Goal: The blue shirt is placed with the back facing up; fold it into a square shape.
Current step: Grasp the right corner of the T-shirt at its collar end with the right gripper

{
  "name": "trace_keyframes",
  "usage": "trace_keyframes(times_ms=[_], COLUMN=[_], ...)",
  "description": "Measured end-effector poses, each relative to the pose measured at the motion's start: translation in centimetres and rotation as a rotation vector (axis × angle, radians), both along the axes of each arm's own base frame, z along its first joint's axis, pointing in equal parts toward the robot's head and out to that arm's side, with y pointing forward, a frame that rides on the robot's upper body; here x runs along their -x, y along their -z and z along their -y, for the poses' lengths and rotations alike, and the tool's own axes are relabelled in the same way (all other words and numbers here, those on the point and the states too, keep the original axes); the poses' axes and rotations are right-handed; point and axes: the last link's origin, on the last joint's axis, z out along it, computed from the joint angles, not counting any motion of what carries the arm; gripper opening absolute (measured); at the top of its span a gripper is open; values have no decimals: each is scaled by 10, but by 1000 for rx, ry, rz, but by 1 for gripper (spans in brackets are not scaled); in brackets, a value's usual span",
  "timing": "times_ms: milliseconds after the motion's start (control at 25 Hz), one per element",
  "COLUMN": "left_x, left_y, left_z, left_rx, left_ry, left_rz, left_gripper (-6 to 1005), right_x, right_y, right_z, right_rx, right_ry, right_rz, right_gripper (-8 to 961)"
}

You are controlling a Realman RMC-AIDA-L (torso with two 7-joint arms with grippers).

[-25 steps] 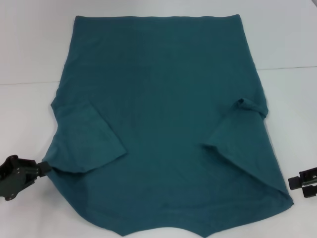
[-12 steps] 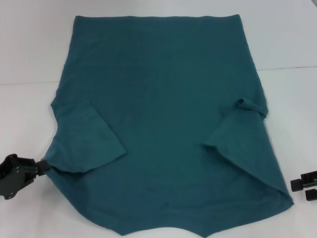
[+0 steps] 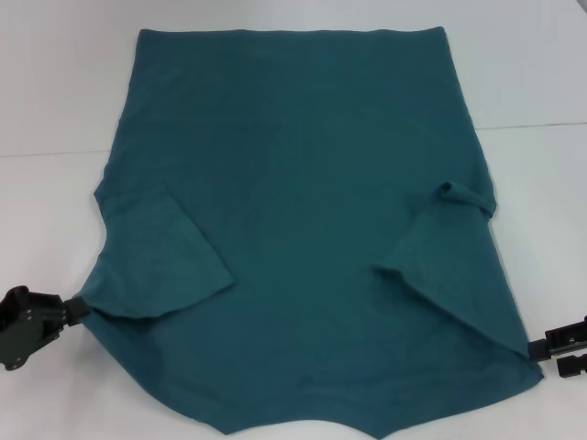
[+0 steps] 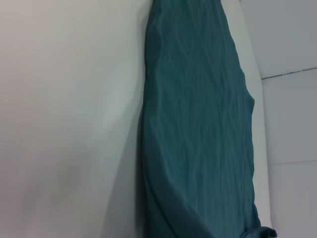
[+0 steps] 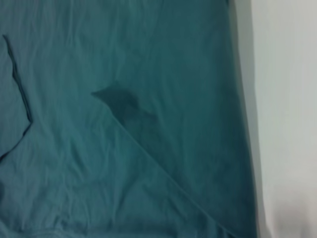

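Right hand [image 3: 561, 349] has edged onto the blue shirt [image 3: 303, 229]'s corner; it's still open, while the left hand grips the shirt.

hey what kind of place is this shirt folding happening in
Likely a lab or test bench, not a home: a bare white table against a plain wall, only the blue shirt spread on it, left gripper and right gripper at its edges.
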Motion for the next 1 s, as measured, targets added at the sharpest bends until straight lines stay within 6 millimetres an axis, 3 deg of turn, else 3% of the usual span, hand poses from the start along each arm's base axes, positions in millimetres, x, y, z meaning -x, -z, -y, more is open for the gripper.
trace_keyframes(times_ms=[1000], left_x=[1], left_y=[0], left_z=[0], left_rx=[-2], left_ry=[-2], left_rz=[1], left_gripper=[26], right_x=[11], right_y=[18], right_z=[-12], right_rx=[34], right_ry=[-56], right_rz=[44], right_gripper=[618])
